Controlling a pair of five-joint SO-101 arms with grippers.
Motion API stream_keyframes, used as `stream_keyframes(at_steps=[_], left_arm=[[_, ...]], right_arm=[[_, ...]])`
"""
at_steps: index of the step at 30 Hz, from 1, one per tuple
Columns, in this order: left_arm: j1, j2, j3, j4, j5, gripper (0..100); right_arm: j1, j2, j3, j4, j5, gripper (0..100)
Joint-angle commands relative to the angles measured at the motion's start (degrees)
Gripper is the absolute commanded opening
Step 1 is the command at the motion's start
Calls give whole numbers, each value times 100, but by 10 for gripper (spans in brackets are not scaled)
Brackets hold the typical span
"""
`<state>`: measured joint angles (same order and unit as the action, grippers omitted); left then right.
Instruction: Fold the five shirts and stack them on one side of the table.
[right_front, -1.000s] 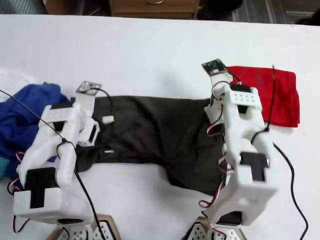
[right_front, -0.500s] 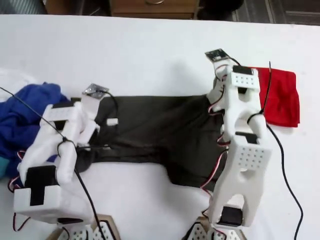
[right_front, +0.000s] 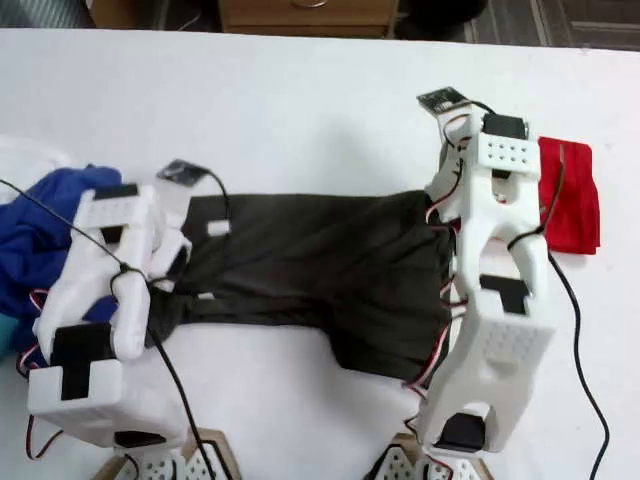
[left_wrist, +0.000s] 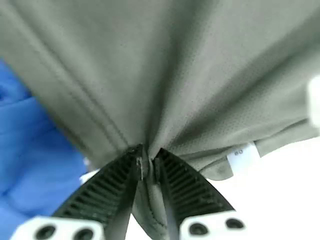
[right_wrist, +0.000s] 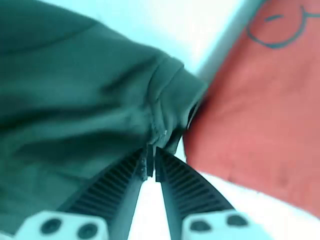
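A dark grey-green shirt (right_front: 320, 270) lies spread across the middle of the table between the two arms. My left gripper (left_wrist: 148, 162) is shut on its left edge, with cloth pinched between the ribbed fingers (left_wrist: 117, 182). At the shirt's right edge (right_wrist: 165, 95) my right gripper (right_wrist: 151, 165) is shut on a bunched fold, close beside the folded red shirt (right_wrist: 250, 110). From above, that red shirt (right_front: 570, 195) lies at the table's right side, partly behind the right arm (right_front: 495, 260). The left arm (right_front: 100, 290) stands over the dark shirt's left end.
A heap of blue cloth (right_front: 40, 230) with a bit of white lies at the table's left edge, touching the left arm; the same blue cloth (left_wrist: 35, 150) shows beside the left gripper. The bare white table (right_front: 300, 100) stretches behind the shirt. Cables hang from both arms.
The right arm has pushed away toward the table's far side with the dark shirt's edge in its grip. The right arm stretched out, now covering more of the red shirt.
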<state>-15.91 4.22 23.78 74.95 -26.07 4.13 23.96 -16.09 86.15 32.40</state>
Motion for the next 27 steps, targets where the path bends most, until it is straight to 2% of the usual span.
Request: stream_keyframes(at_steps=[1, 7, 12, 19, 23, 27], left_arm=[[-105, -97, -927, 527, 9, 38], [88, -26, -1622, 624, 18, 38], [642, -26, -1516, 677, 18, 39], [721, -35, -1191, 308, 18, 39], [695, 9, -1138, -501, 211, 40], [563, 659, -1402, -1002, 246, 40]], right_arm=[[-286, -1666, 1398, -365, 62, 19], [-804, -3890, 4615, -1534, 70, 19], [-998, -4734, 6541, -2281, 88, 19], [-1200, -4637, 7218, -2703, 88, 19], [-1429, -4444, 7358, -2712, 88, 19], [-1262, -4268, 7437, -2712, 88, 19]])
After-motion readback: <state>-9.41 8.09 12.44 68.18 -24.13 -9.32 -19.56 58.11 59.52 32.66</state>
